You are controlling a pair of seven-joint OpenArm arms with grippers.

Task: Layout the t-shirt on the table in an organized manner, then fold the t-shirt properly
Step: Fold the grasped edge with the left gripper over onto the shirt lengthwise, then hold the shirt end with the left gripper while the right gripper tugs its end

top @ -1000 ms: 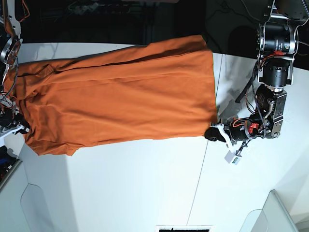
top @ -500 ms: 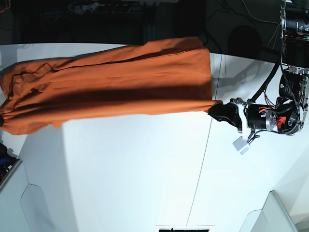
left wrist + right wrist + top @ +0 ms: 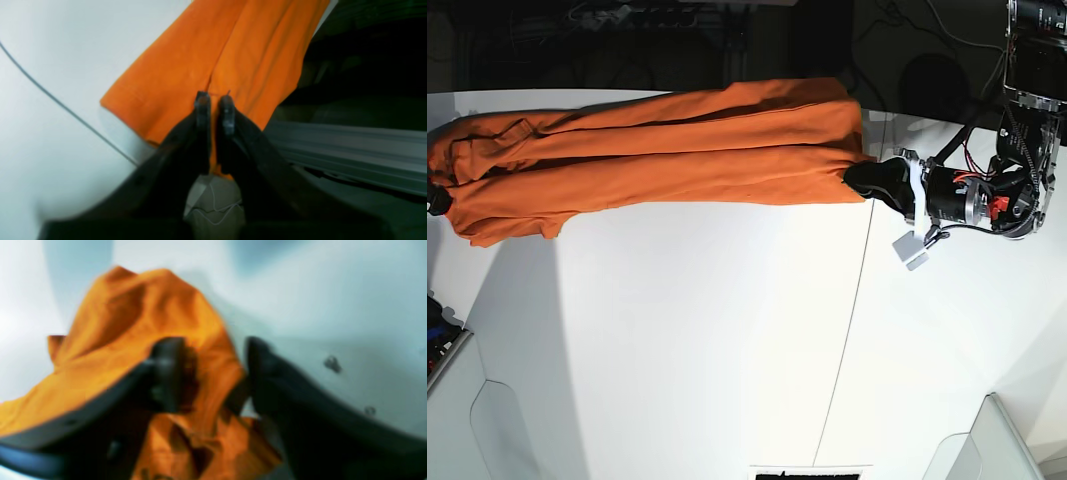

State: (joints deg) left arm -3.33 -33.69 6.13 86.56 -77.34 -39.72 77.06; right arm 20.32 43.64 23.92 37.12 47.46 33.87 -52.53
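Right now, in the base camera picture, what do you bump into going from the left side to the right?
Bright orange fabric t-shirt → thin dark seam line on the white table → left gripper, shut on the shirt's edge → its black arm.

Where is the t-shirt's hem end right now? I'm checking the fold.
In the base view the t-shirt lies across the far side of the table; its hem end is at right, pinched in the left gripper, just left of the dark seam.

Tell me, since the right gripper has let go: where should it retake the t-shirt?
Probably the bunched collar end of the t-shirt, coming from beyond that end. The right gripper is open there, and the left gripper pinches the opposite hem.
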